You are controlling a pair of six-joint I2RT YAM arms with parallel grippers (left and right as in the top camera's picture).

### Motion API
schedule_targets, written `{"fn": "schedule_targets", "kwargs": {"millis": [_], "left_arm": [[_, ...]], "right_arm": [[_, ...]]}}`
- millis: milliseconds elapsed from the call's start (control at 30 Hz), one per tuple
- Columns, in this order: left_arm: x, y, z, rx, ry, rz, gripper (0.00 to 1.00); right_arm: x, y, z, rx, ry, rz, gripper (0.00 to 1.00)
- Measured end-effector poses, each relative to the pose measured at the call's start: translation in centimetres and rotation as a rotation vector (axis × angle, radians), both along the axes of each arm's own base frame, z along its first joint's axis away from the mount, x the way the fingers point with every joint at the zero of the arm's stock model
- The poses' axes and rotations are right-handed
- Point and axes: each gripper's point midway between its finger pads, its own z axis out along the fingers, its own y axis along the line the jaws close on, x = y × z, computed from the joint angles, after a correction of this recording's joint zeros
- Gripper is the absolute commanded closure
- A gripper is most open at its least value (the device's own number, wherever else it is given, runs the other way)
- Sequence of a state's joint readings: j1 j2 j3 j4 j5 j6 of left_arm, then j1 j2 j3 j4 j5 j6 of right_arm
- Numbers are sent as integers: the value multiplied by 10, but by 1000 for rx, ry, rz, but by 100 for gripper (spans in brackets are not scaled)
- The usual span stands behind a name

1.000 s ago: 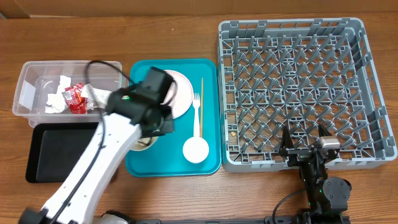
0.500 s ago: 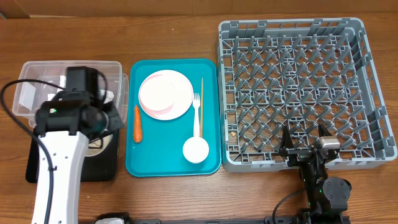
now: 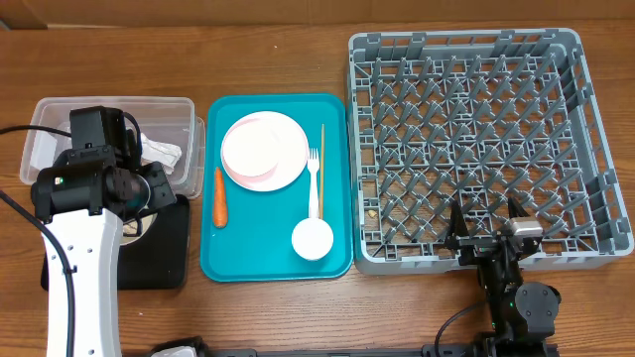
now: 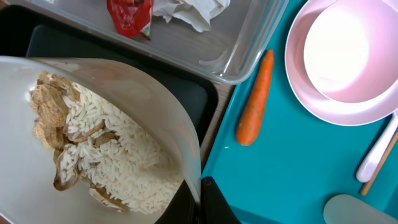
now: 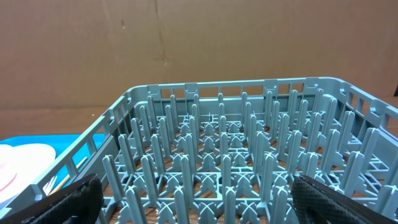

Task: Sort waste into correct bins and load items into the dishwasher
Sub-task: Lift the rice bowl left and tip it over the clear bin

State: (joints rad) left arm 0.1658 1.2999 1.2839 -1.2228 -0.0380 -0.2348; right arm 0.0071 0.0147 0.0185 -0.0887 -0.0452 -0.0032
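Left pincer [image 4: 198, 202] clamped on rim of small white bowl [image 4: 143, 87]; bowl tilted, pale rice and crumbly food scraps [image 4: 106, 155] inside, above shallow black rectangular tray [image 4: 199, 109]. Clear plastic rectangular tub [image 4: 252, 37] beside it held small red snack wrapper [image 4: 129, 15] and crumpled white paper napkin [image 4: 186, 9]. Orange carrot [image 4: 255, 99], round pale pink plate [image 4: 348, 62] and white plastic fork [image 3: 316, 183] lay on flat teal tray [image 4: 280, 168]. Right pincer [image 5: 199, 196] stood apart, empty, at near edge of large grey plastic dish rack [image 5: 217, 137]. All sat on wooden worktop [image 3: 248, 50].
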Motion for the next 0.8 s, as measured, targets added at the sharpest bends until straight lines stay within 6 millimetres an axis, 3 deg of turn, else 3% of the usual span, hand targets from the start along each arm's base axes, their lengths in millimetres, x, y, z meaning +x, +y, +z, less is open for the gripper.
{"fn": "schedule_targets", "kwargs": {"millis": [433, 667, 800], "left_arm": [[2, 6, 1, -46, -24, -14, 96], [-5, 29, 9, -256, -118, 20, 96], [-6, 40, 21, -408, -255, 22, 96]], "right_arm": [[0, 0, 0, 0, 0, 0, 0], [0, 0, 0, 0, 0, 0, 0], [0, 0, 0, 0, 0, 0, 0]]}}
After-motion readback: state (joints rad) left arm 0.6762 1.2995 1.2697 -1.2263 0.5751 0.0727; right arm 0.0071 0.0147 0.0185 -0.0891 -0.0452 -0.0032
